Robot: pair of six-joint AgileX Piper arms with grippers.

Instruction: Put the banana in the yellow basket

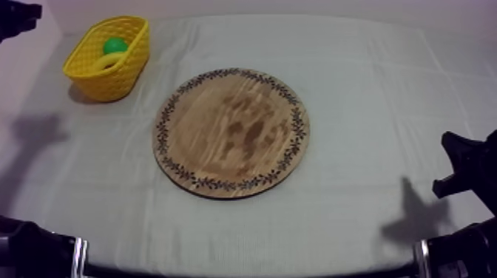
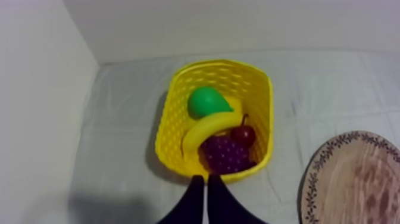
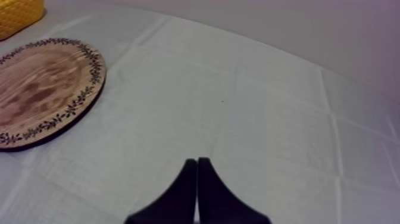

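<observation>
Top view puts the yellow lattice-walled basket (image 1: 106, 70) at the far left corner of your cloth-covered table (image 1: 370, 89), and the curved yellow toy banana (image 1: 109, 63) already lies inside it, against a round green toy pear (image 1: 115, 46). From the left wrist view you can see the banana resting across the middle of the basket, with the pear behind it and a dark purple bunch of toy grapes (image 2: 226, 154) and a small red fruit (image 2: 243, 135) in front of it, touching it. Your left gripper (image 2: 206, 179) hangs high above the table near the basket, its two black fingers pressed together into a narrow wedge with nothing held. To the right of the basket, at the table's centre, sits the round wooden board with a patterned rim (image 1: 231, 133), well apart from the basket. Further right, your right gripper (image 3: 197, 162) is likewise closed tight on nothing, over bare cloth beside the board.
</observation>
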